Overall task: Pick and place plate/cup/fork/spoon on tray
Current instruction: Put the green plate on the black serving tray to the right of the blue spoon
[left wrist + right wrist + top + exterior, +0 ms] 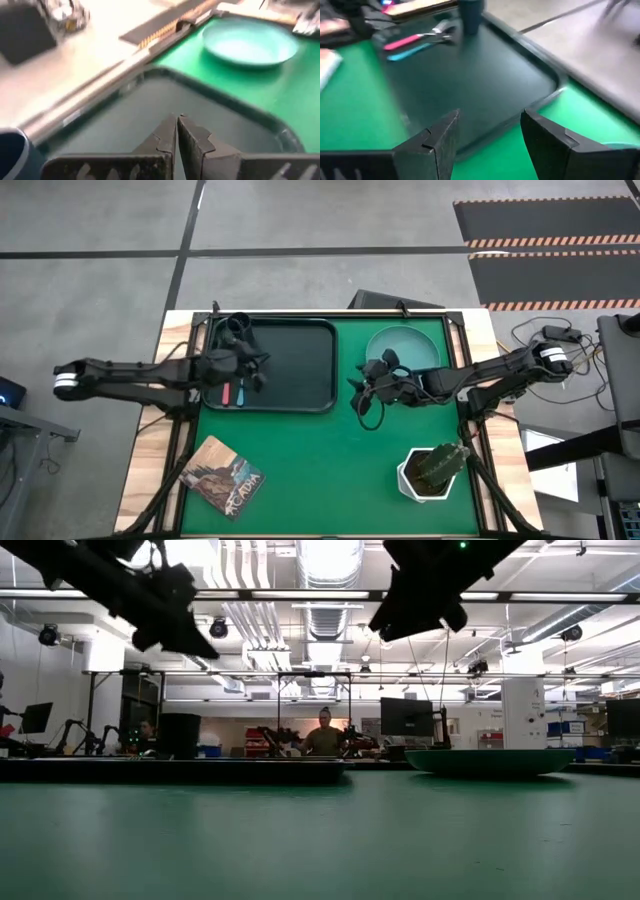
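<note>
Your tray [290, 365] already held three of the four things: the cup [236, 330] stood in its far left corner, and the fork [226, 394] and spoon [243, 393] lay side by side near its front left edge, pink handle next to blue. Only the plate [408, 345] was left, and it sat flat on the green tabletop [320, 470] to the right of the tray, clear of its rim.

Your left claw [177, 135] hung over the left part of the tray with its fingers pressed together and nothing between them, so I judged its share of the work done. Your right claw [487, 137] hovered above the mat just beside the plate's near-left edge, jaws spread wide and empty, facing the tray.

The step in hand looked like the plate pickup. For that you would have needed to bring the right claw onto the plate's rim, one finger over and one under the shallow lip, close firmly, lift level and carry it left over the tray's raised edge. The bare right half of the tray was the obvious landing spot, well apart from the cutlery. The potted plant [432, 470] stood nearer the front, out of that path.
</note>
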Robot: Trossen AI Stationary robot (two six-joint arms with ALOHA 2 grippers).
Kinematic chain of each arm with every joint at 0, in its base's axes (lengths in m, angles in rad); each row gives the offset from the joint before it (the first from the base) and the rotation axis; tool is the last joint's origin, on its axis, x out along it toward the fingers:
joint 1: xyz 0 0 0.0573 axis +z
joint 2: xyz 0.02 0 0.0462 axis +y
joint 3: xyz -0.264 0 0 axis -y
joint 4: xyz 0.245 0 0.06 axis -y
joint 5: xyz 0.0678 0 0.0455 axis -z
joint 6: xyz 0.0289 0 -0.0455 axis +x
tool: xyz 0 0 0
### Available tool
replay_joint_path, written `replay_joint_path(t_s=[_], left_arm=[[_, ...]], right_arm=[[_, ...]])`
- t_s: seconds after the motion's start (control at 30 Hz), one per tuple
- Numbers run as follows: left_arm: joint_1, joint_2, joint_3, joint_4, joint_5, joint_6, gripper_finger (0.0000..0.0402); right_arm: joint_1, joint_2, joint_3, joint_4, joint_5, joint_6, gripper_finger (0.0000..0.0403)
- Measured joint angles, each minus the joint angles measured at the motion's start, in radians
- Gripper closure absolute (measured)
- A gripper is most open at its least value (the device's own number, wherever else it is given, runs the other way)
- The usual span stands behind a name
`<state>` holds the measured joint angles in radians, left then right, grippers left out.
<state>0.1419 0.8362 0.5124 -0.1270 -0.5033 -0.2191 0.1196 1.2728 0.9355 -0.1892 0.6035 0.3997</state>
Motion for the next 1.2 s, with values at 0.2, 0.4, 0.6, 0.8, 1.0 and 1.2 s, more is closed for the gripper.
replay_joint_path(t_s=[0.2, 0.4, 0.6, 0.8, 1.0, 1.2], left_arm=[[0.0, -0.114, -0.005, 0.097, -0.007, 0.142, 0.0402], [-0.001, -0.173, -0.006, 0.163, -0.008, 0.225, 0.0402], [-0.001, -0.183, -0.031, 0.154, -0.008, 0.21, 0.0402], [-0.001, -0.165, -0.032, 0.1, -0.007, 0.165, 0.0402], [-0.001, -0.157, -0.032, 0.1, -0.006, 0.149, 0.0402], [-0.001, -0.162, -0.032, 0.085, -0.006, 0.15, 0.0402]], right_arm=[[-0.059, 0.027, 0.073, -0.027, -0.176, 0.085, 0.0227], [-0.104, 0.125, 0.224, -0.264, -0.185, 0.127, 0.0253], [-0.159, 0.271, 0.415, -0.59, -0.196, 0.186, 0.0277], [-0.216, 0.396, 0.504, -0.819, -0.231, 0.241, 0.0276], [-0.278, 0.466, 0.498, -0.858, -0.293, 0.258, 0.0244], [-0.325, 0.517, 0.498, -0.854, -0.293, 0.279, 0.0207]])
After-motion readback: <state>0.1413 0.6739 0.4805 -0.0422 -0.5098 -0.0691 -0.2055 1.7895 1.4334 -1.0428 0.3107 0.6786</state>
